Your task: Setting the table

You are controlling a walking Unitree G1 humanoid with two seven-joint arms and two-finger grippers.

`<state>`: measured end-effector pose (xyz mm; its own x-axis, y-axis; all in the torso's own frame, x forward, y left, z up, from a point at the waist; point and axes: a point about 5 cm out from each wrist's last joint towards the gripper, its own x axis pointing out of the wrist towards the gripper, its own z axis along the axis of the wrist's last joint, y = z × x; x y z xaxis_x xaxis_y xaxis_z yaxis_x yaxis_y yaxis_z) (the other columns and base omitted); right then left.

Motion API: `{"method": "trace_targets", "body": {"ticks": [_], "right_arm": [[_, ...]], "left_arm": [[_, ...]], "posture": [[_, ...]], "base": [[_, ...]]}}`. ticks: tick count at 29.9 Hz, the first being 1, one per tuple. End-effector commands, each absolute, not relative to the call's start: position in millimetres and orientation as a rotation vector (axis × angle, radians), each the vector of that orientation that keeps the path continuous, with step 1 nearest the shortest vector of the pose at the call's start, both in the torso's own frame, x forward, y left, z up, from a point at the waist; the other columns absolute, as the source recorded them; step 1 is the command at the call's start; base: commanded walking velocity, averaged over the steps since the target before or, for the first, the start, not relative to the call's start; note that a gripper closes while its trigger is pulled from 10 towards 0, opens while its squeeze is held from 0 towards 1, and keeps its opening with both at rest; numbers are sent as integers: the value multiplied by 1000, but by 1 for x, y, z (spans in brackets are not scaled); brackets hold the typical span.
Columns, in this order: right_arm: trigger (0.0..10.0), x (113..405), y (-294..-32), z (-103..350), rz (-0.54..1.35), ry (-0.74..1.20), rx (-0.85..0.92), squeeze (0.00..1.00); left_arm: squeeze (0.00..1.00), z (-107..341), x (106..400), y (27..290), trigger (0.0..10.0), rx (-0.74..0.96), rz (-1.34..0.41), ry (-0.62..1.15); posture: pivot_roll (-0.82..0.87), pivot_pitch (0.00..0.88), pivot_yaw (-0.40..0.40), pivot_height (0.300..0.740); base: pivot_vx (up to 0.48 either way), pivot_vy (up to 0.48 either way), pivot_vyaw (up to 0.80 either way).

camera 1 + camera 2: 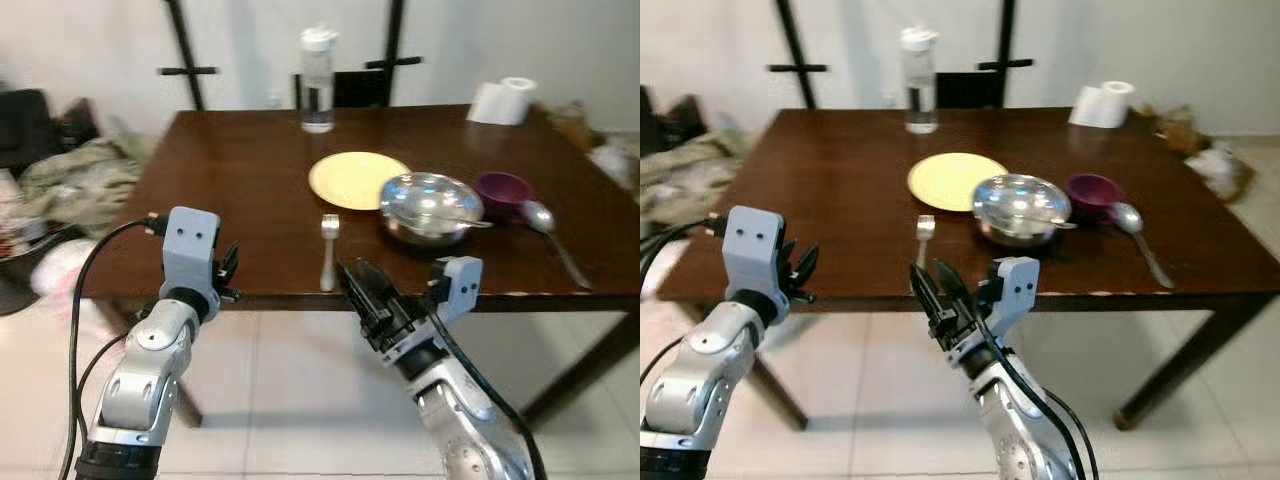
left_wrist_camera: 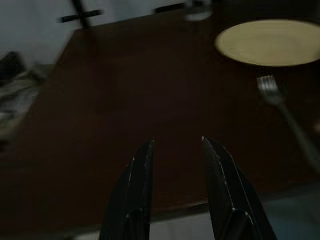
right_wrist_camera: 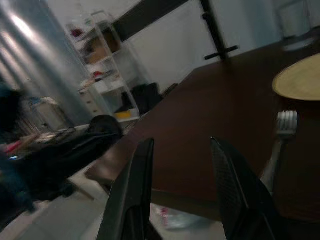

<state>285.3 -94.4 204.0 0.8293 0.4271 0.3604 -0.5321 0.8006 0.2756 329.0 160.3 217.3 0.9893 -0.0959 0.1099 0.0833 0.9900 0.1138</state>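
A dark wooden table (image 1: 230, 190) holds a yellow plate (image 1: 357, 178), a silver fork (image 1: 329, 247) lying just in front of it, a shiny metal bowl (image 1: 430, 206), a small purple bowl (image 1: 503, 190) and a large spoon (image 1: 552, 233) at the right. My right gripper (image 1: 358, 288) is open, held just before the table's near edge, close to the fork's handle. My left gripper (image 1: 228, 268) is open too, at the near edge to the left of the fork. The fork (image 3: 280, 137) and plate (image 2: 270, 42) show in the wrist views.
A water bottle (image 1: 317, 80) stands at the table's far side with a dark chair (image 1: 350, 88) behind it. A paper towel roll (image 1: 503, 100) lies at the far right corner. Clothes are heaped on the floor (image 1: 75, 180) to the left. Pale floor tiles (image 1: 300, 390) lie below.
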Motion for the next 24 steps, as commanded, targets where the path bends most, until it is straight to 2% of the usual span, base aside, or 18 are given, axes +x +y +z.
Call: {"method": "trace_targets", "body": {"ticks": [1,7,24], "right_arm": [[10000,289,-103,201,449,-285,382,0],[10000,291,-109,203,416,-297,402,0],[10000,290,-105,202,439,-291,380,0]], "left_arm": [[0,214,332,159,10000,132,-88,-105],[0,214,336,160,10000,151,-71,-105],[0,213,336,160,10000,154,-69,-112]], "posture": [[87,116,109,740],[82,116,110,740],[82,109,109,740]], "base": [[266,0,0],[471,0,0],[473,0,0]]}}
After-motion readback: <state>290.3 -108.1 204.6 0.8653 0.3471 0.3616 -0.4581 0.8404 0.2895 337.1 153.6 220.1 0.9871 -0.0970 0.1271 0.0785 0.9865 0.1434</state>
